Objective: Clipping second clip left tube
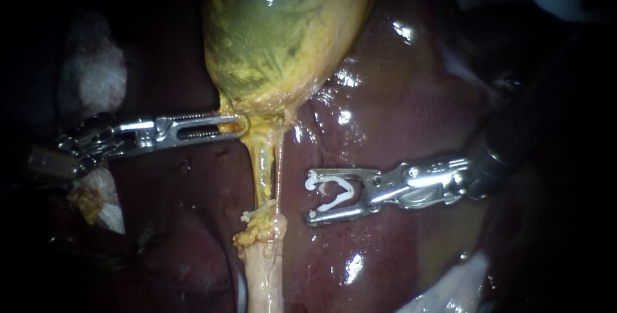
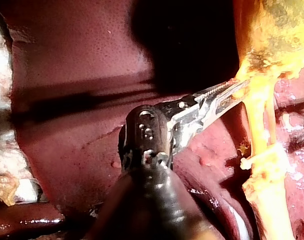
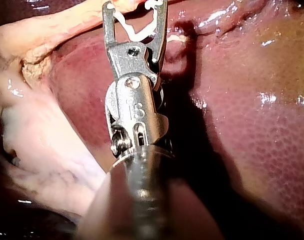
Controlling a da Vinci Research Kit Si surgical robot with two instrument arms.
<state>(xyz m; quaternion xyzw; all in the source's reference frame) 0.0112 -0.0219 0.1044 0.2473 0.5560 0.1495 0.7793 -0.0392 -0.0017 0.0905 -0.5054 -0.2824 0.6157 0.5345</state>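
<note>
1. The left instrument (image 1: pixel 239 125) lay in from the left, its hand pinched on the yellow neck of the gallbladder (image 1: pixel 283 36). Both jaws were on the tissue, right where the tubes started.
2. The right instrument (image 1: pixel 310 198) reached in from the right, over the liver (image 1: pixel 411 101). Its hand was spread wide but gripped a white clip (image 1: pixel 351 191), one jaw on each arm, and the clip's mouth gaped toward the tubes.
3. The left tube (image 1: pixel 261 171), thick and yellow, ran from the gallbladder's neck down to a lump of yellow fat (image 1: pixel 265 226). The clip was near it but not touching.
4. In the way was a thin second tube (image 1: pixel 279 178), just beside the left tube on the clip's side, squarely between the clip's mouth and the left tube.
5. A small white nub (image 1: pixel 246 217) sat at the fat's edge, too small to tell what it was.
6. White gauze (image 1: pixel 93 75) lay well off to the side, beyond the left instrument's shaft.
</note>
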